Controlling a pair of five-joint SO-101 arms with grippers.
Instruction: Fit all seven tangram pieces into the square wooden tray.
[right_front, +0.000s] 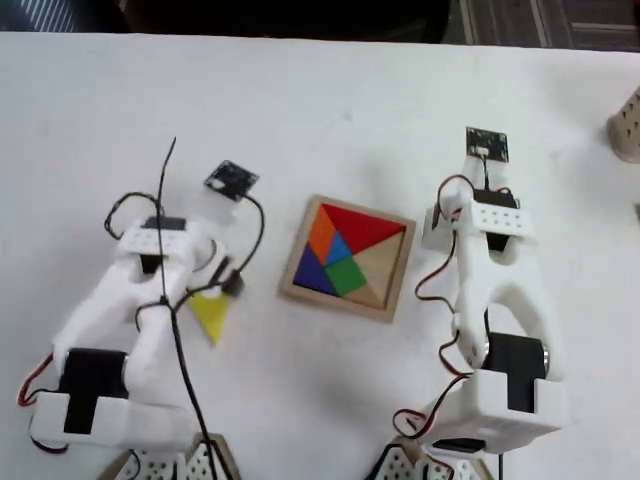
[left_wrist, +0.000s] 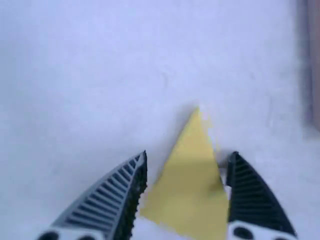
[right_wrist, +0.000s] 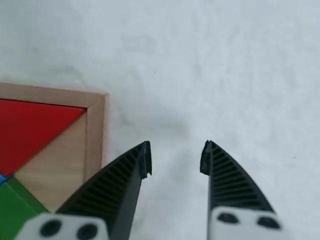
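White surface carries the wooden tray at its middle, holding red, orange, blue, green and purple pieces. Right gripper hangs just beside a tray corner, fingers spread, empty. Left gripper straddles the yellow triangle, fingers spread close along its edges. The triangle lies on the surface, apart from the tray.
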